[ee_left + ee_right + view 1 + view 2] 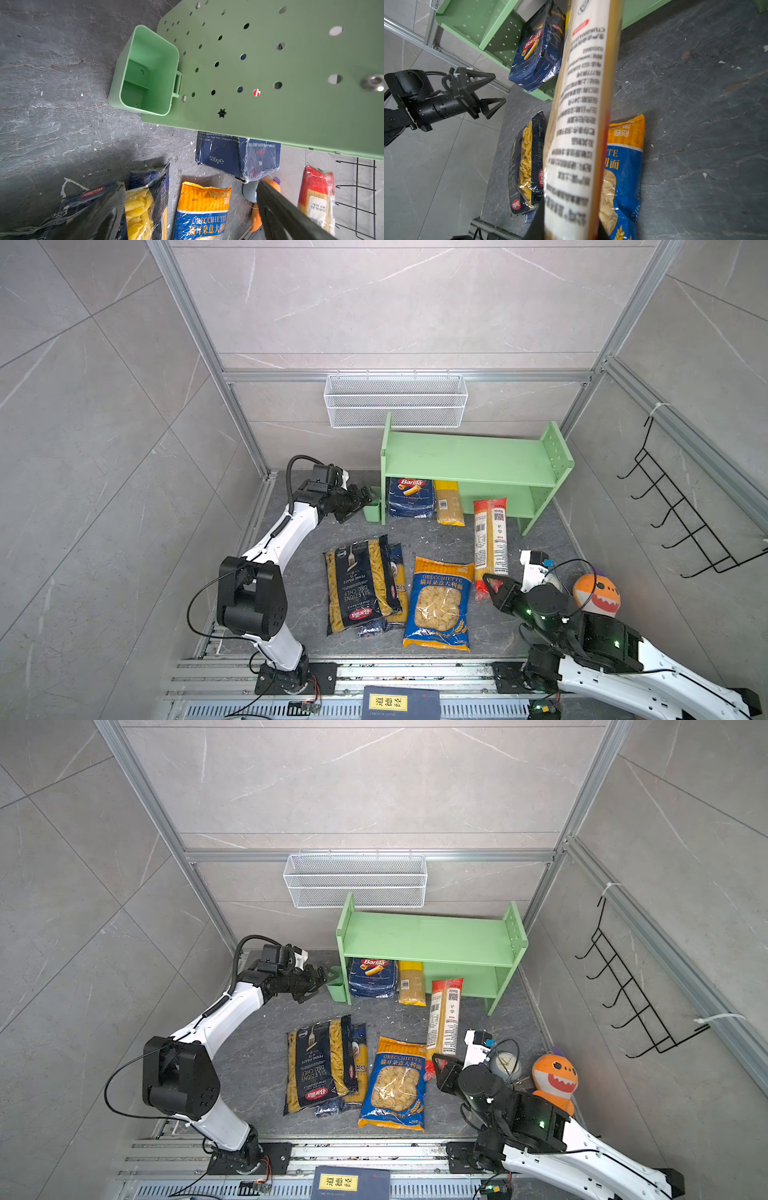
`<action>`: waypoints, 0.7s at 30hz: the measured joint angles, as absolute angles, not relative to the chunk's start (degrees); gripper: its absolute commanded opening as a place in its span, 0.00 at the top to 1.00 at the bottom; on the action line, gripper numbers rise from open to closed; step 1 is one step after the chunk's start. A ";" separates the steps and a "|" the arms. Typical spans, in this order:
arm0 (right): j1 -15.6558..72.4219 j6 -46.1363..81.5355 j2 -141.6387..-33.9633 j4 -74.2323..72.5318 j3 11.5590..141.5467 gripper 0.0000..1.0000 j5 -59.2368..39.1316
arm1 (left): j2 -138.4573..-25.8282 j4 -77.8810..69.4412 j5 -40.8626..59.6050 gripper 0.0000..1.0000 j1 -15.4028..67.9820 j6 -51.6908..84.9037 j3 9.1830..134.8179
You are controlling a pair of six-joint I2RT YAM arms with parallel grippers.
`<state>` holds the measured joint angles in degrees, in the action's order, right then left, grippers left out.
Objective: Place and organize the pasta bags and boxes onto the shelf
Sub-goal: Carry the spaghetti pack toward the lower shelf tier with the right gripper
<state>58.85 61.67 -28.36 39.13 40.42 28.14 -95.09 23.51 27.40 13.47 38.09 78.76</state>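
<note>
Stock shelved: Barilla carton (409, 497), yellow spaghetti pack (449, 504), shelf (469, 460) lower tier, left end. Right gripper (494, 585) clamped on red-ended spaghetti pack (491, 543), tip near tier's front edge. Left gripper (363, 502) gaping, empty. Outstanding, table (540, 531) centre: penne bag (357, 585), blue spaghetti pack (397, 568), orecchiette bag (440, 605)

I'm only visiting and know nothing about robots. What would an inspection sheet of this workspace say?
Surface: dark grey stone-look tabletop.
Job's things: green shelf holds Barilla carton and yellow spaghetti pack in its lower tier; black penne bag, dark blue spaghetti pack and orecchiette bag lie on the tabletop.
Clutter: small green cup on the shelf's side panel; orange plush toy; book at the front edge.
Grippers: left gripper open, empty, near the cup; right gripper shut on red-ended spaghetti pack.
Cables: black cables loop from both arms.
Surroundings: white wire basket on back wall, black wire rack on side wall.
</note>
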 measured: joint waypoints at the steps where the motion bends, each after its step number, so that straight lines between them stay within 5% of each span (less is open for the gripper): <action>1: 57.56 61.67 -29.30 38.59 40.40 0.86 27.29 | -95.09 23.51 27.59 0.00 13.30 38.09 78.76; 21: 11.29 57.23 -51.94 18.39 42.17 0.90 -16.49 | -93.34 23.18 29.02 0.00 9.50 37.76 78.30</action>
<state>11.29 57.23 -51.94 18.39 42.17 -16.49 -93.34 23.18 29.02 9.50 37.76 78.30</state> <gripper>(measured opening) 0.207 0.996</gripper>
